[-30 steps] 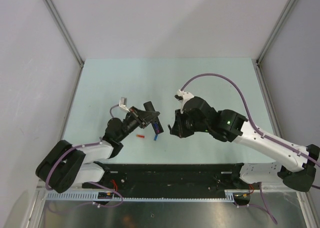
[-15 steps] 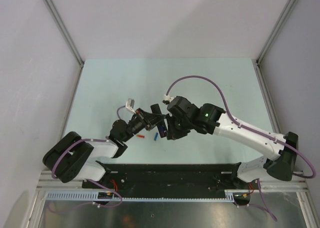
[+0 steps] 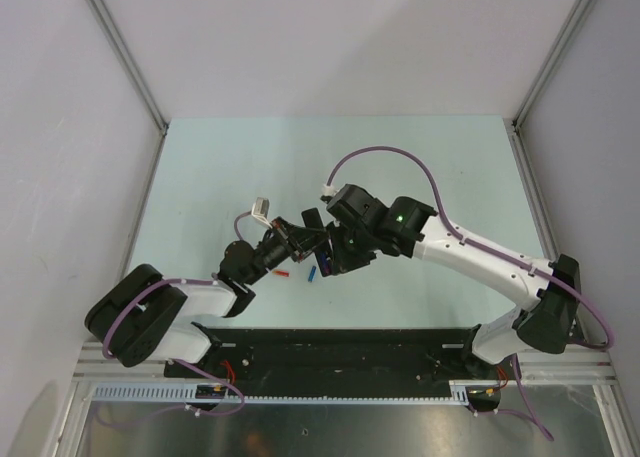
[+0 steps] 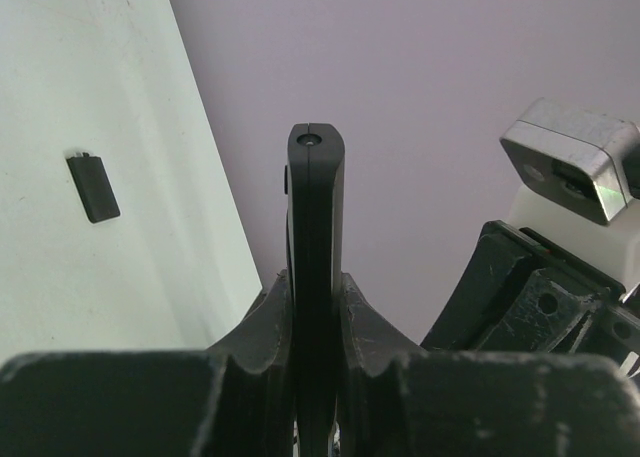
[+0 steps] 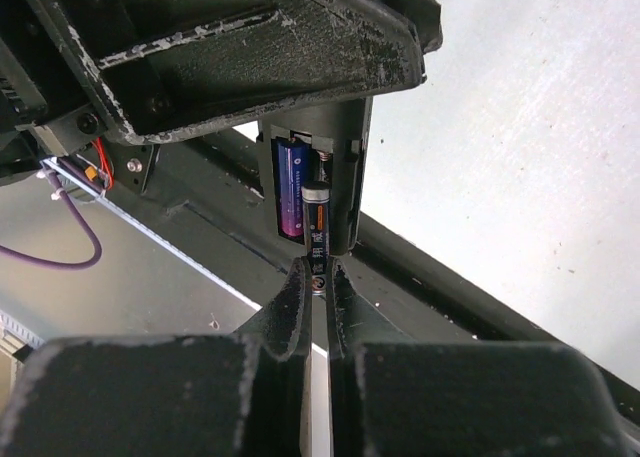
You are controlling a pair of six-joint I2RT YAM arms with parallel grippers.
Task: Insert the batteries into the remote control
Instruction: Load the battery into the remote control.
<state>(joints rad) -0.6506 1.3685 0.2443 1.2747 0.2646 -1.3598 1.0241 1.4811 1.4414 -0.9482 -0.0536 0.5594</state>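
Note:
My left gripper (image 4: pixel 316 289) is shut on the remote control (image 4: pixel 316 202), a slim black bar held edge-on and off the table. In the top view it (image 3: pixel 300 239) holds the remote (image 3: pixel 312 222) at mid-table. My right gripper (image 5: pixel 318 277) is shut on a black battery (image 5: pixel 316 239). The battery's silvery top end sits at the mouth of the remote's open recess (image 5: pixel 345 167). A blue battery (image 5: pixel 291 189) lies in the recess beside it. In the top view the right gripper (image 3: pixel 335 255) is right against the remote.
A small black rectangular cover (image 4: pixel 92 187) lies flat on the pale green table (image 3: pixel 220 167). A small blue item (image 3: pixel 312 273) and a tiny red item (image 3: pixel 281 273) lie below the grippers. A black base rail (image 3: pixel 350 342) runs along the near edge.
My right arm has swung left and brought its battery up to the remote. My left arm shifted slightly right with the remote, then held still.

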